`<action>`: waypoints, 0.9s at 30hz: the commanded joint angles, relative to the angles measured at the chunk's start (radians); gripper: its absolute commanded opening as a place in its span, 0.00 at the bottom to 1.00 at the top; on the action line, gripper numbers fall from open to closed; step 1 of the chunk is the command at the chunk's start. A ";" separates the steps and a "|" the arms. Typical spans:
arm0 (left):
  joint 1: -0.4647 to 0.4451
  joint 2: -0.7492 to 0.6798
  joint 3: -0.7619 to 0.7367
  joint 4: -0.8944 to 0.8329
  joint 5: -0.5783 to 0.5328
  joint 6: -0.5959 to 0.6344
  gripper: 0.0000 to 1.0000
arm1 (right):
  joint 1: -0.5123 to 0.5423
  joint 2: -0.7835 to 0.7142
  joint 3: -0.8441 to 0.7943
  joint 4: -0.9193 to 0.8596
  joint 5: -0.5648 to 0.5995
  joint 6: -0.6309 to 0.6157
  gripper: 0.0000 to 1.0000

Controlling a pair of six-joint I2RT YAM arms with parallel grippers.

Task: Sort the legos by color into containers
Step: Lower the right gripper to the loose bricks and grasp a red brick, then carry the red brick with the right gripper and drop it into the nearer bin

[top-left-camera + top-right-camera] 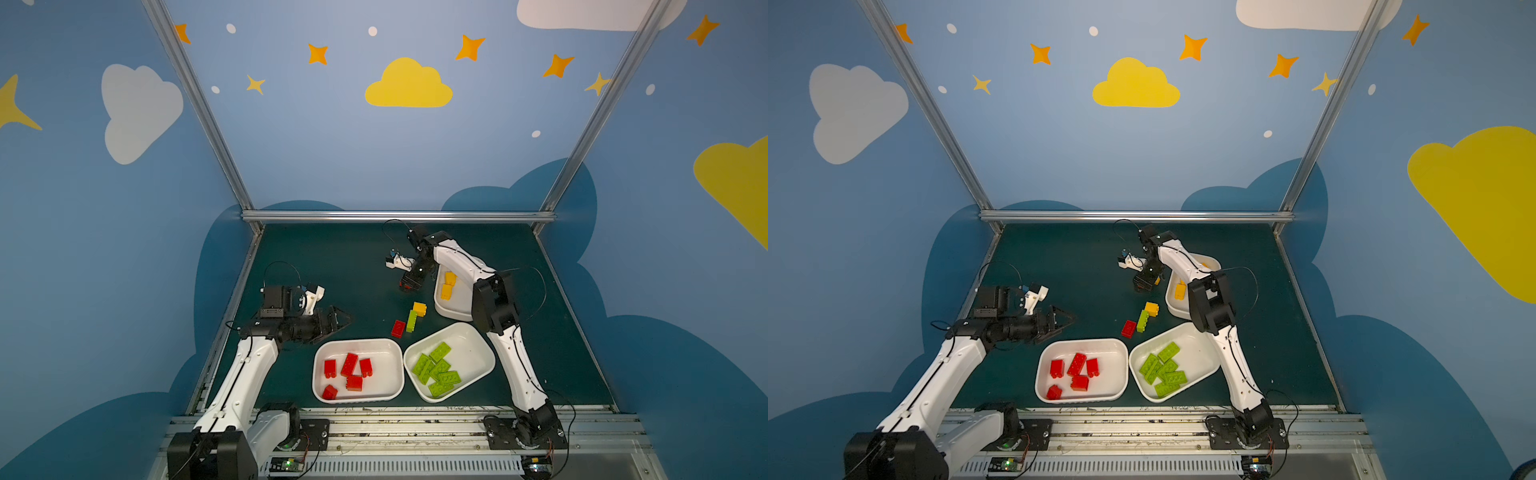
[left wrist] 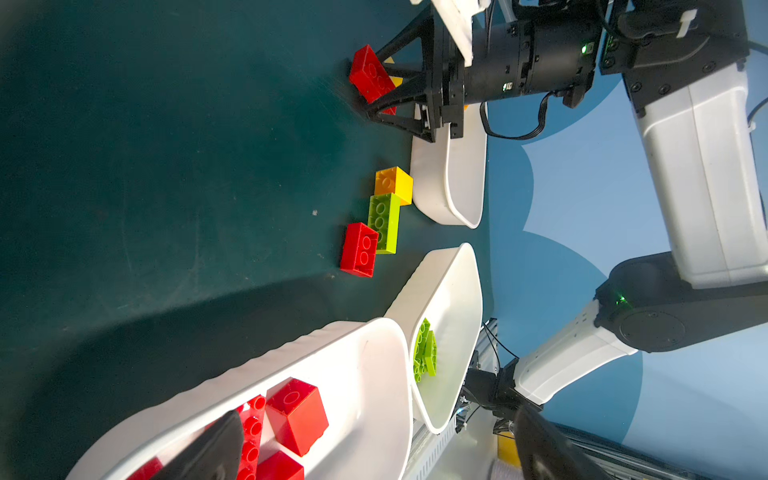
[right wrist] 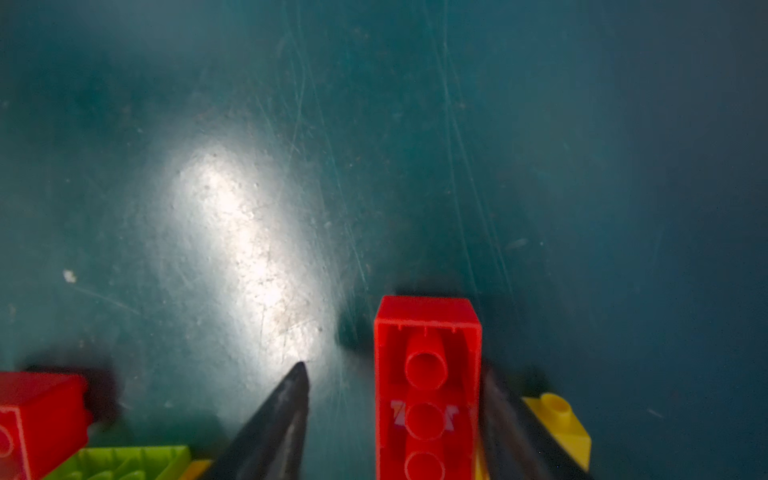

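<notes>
Cloud-and-star blue walls (image 1: 332,145), dark green tabletop (image 1: 332,266)

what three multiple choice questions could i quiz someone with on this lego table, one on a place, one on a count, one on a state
1. Where is the loose green brick?
A) on the mat, between a yellow brick and a red brick
B) on the metal rail at the front
C) against the back wall

2. How many bricks lie in the tray of red bricks?
A) two
B) five
C) nine

3. How is the left gripper?
A) shut on a brick
B) shut on a tray rim
C) open and empty

Answers:
1. A: both top views show it on the mat beside those two bricks.
2. B: five red bricks can be counted inside that tray.
3. C: in the left wrist view its fingers stand wide apart with nothing between them.
</notes>
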 commanded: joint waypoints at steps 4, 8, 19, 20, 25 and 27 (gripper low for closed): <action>-0.002 0.011 0.008 -0.001 0.010 0.021 1.00 | 0.010 0.001 -0.016 -0.040 0.033 -0.008 0.34; -0.002 0.016 0.008 0.001 0.011 0.022 0.99 | 0.013 -0.053 -0.049 -0.025 0.066 -0.005 0.26; -0.001 0.033 0.025 0.005 0.006 0.030 1.00 | 0.051 -0.406 -0.318 0.055 -0.148 0.176 0.24; -0.002 0.037 0.026 0.005 0.005 0.032 0.99 | 0.065 -0.452 -0.374 0.077 -0.168 0.175 0.24; 0.004 0.070 0.047 -0.008 0.009 0.045 1.00 | 0.184 -0.666 -0.633 0.163 -0.231 0.169 0.25; 0.007 0.080 0.059 -0.015 0.009 0.054 1.00 | 0.245 -0.718 -0.699 0.177 -0.242 0.173 0.25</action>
